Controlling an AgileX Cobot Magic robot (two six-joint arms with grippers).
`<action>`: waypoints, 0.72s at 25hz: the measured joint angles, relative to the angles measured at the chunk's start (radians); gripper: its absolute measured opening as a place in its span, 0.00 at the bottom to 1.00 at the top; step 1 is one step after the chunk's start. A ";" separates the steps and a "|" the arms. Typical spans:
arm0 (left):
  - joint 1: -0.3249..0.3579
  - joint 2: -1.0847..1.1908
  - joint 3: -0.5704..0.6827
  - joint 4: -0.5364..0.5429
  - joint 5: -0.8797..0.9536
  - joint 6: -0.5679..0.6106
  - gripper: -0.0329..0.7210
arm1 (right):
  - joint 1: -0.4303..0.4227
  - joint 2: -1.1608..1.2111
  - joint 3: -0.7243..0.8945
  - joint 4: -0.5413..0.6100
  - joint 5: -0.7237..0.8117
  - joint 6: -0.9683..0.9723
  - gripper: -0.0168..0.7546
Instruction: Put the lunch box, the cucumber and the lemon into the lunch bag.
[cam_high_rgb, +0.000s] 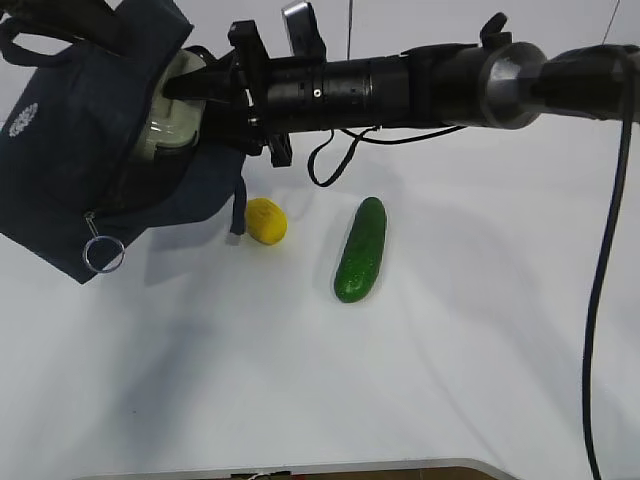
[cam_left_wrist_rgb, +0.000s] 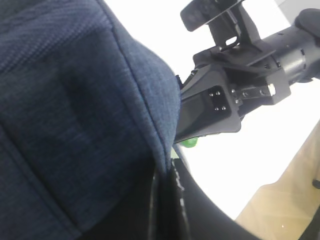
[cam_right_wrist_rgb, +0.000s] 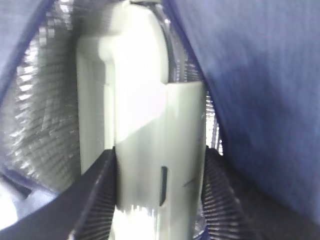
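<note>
The right gripper (cam_right_wrist_rgb: 160, 200) clamps the lunch box (cam_right_wrist_rgb: 145, 125) inside the mouth of the lunch bag (cam_high_rgb: 80, 150) (silver lining on both sides). The left gripper is shut. The lemon (cam_high_rgb: 266, 221) and the cucumber (cam_high_rgb: 361, 250) lie apart on the table (cam_high_rgb: 450, 380).

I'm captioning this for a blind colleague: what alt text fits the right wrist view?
The right gripper clamps the pale green lunch box between its ribbed fingers, pushing it into the lunch bag, whose silvery lining shows on the left.
</note>
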 joint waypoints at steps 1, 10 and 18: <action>0.000 0.012 0.000 0.002 -0.003 0.000 0.03 | 0.005 0.014 -0.007 0.000 -0.007 0.003 0.51; 0.000 0.137 0.000 -0.037 -0.054 0.012 0.03 | 0.019 0.107 -0.069 0.000 -0.077 0.003 0.51; 0.000 0.211 0.000 -0.085 -0.090 0.028 0.03 | 0.020 0.198 -0.165 0.002 -0.121 0.005 0.51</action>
